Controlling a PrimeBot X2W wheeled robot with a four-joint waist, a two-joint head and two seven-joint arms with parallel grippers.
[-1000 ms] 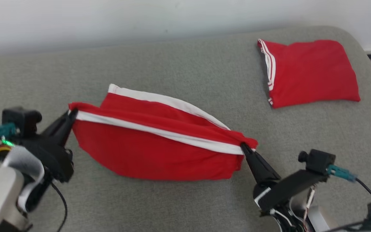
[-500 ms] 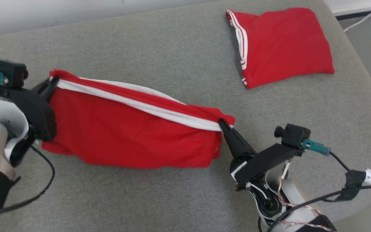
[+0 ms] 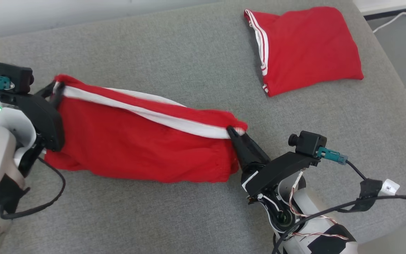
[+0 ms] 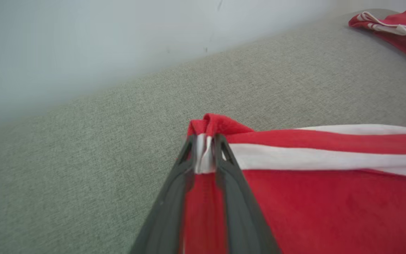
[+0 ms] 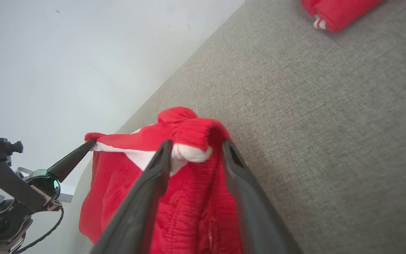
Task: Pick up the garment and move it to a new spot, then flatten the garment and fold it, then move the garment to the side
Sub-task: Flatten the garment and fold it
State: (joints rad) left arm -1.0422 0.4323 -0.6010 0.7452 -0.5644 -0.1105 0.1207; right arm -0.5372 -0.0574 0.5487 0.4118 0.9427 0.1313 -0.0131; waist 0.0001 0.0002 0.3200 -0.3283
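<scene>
Red with a white stripe, the garment (image 3: 136,148) lies stretched across the grey cushion (image 3: 189,46) between the two grippers, well apart from the folded red piece (image 3: 305,46) at the far corner. Within the last second the right gripper (image 5: 196,150) has spread its jaws, leaving the bunched corner loose between them, while the left gripper (image 4: 204,143) still pinches the striped corner with its jaws nearly together. I judge the laying-down is ending, so flattening comes next.
</scene>
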